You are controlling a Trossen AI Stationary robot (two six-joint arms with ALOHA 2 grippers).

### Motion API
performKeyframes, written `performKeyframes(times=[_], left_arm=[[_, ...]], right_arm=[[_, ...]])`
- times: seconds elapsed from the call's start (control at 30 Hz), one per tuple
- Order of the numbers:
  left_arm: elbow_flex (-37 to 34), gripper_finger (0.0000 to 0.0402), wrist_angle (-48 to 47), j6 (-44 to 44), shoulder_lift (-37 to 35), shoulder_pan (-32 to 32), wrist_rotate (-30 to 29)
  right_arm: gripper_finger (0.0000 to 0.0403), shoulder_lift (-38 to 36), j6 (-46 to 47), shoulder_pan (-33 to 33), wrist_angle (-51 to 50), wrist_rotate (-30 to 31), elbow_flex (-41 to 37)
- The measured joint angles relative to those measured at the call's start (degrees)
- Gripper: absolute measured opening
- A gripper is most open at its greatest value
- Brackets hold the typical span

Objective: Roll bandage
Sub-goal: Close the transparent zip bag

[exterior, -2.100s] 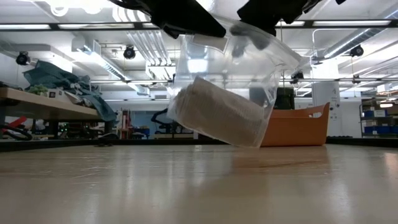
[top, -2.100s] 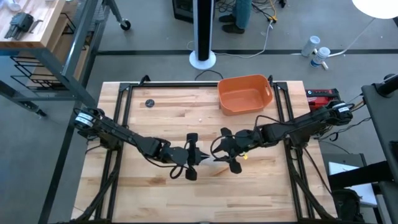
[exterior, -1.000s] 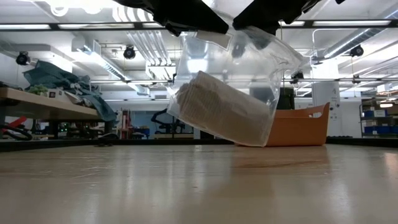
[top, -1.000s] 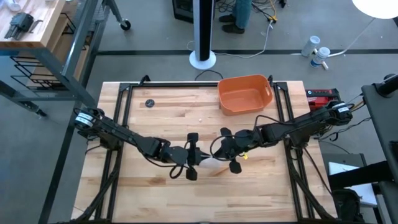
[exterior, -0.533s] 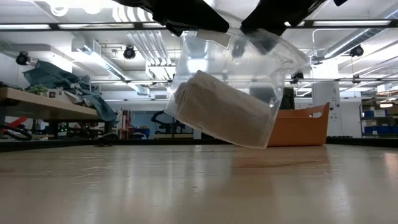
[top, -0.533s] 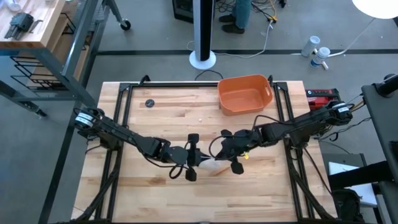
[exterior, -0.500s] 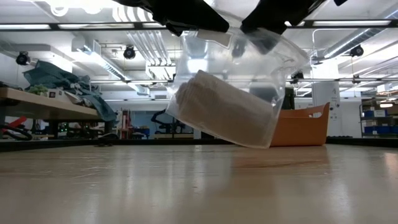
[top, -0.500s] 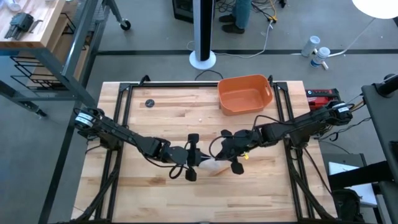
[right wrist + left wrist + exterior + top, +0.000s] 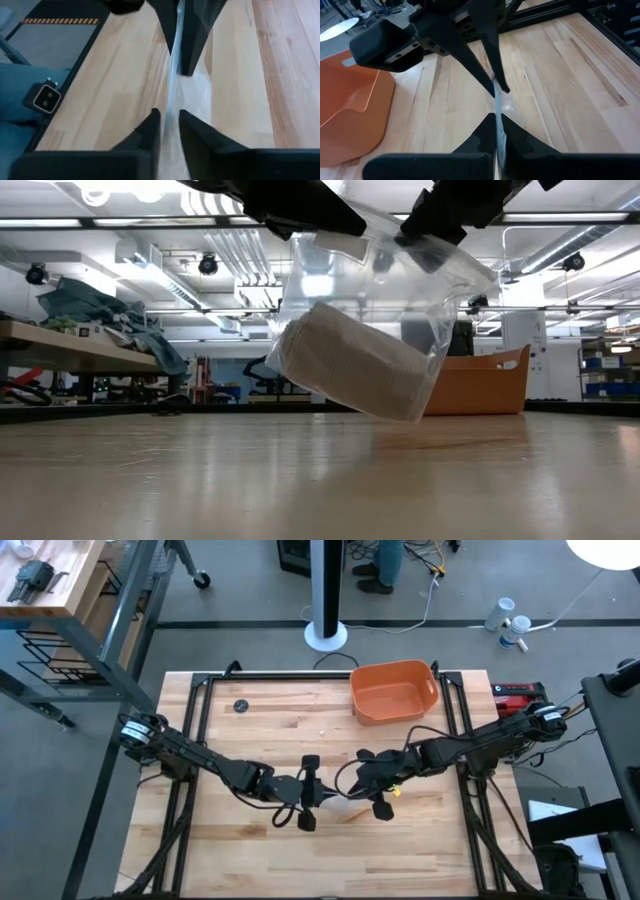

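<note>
A clear plastic wrapper (image 9: 400, 290) hangs between my two grippers above the middle of the table, clear of the wood. The off-white bandage (image 9: 350, 360) lies inside it as a thick roll, tilted with its right end lower. My left gripper (image 9: 316, 796) is shut on the wrapper's top edge from the left. My right gripper (image 9: 364, 788) is shut on the same edge from the right. From above, the grippers hide most of the wrapper (image 9: 341, 806). No loose strip of the bandage shows. My left gripper pinches the wrapper's top edge (image 9: 498, 131) between its two fingers, coming level from the table's left. The film runs edge-on between the fingers. The wrapper hangs below, lifted clear, with the bandage at its bottom. My right gripper pinches the wrapper's top edge (image 9: 170, 107) between its two fingers, coming from the table's right, opposite my left gripper. The film stands edge-on between the fingers (image 9: 152, 125). The wrapper hangs below it, clear of the table.
An orange tub (image 9: 393, 690) stands at the table's far right; it also shows in the low view (image 9: 485, 385) and the left wrist view (image 9: 345, 110). A small dark round thing (image 9: 240, 706) lies at the far left. Bare wood (image 9: 400, 850) lies toward the near edge.
My left gripper has stayed shut and my right gripper has closed on the wrapper at about the same height. The wrapper has swayed a little below them, and the bandage roll inside has shifted slightly with it.
</note>
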Motion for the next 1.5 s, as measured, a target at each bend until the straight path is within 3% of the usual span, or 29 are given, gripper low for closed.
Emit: performKeyframes(times=[0.1, 0.53, 0.7, 0.83, 1.0, 1.23, 1.3, 1.4, 1.5], left_arm=[[0.00, 0.0000, 0.02, -0.01, 0.00, 0.00, 0.00], [0.00, 0.0000, 0.01, -0.04, 0.00, 0.00, -0.01], [0.00, 0.0000, -0.04, -0.06, 0.00, 0.00, -0.02], [0.00, 0.0000, -0.04, -0.07, 0.00, -0.02, -0.01], [0.00, 0.0000, -0.17, -0.31, 0.00, -0.01, -0.02], [0.00, 0.0000, -0.37, -0.31, 0.00, -0.02, -0.02], [0.00, 0.0000, -0.39, -0.31, 0.00, -0.02, -0.02], [0.00, 0.0000, -0.40, -0.30, 0.00, 0.00, -0.02], [0.00, 0.0000, -0.41, -0.28, 0.00, -0.02, 0.00]], right_arm=[[0.0010, 0.00, 0.11, 0.00, -0.54, 0.01, 0.00], [0.0079, 0.00, 0.93, 0.00, -1.63, 0.02, 0.00], [0.0012, 0.02, 2.62, -0.25, -3.38, -0.46, -0.02], [0.0015, 0.02, 2.15, -0.22, -3.42, -0.46, -0.02], [0.0036, 0.02, 1.50, -0.24, -4.00, -0.46, -0.02], [0.0097, 0.03, 1.54, -0.24, -5.28, -0.53, -0.02], [0.0080, 0.07, 3.84, -0.47, -6.17, -0.67, -0.05], [0.0016, 0.07, 3.75, -0.70, -5.98, -2.19, -0.13], [0.0022, 0.07, 3.51, -0.61, -5.82, -2.44, -0.15]])
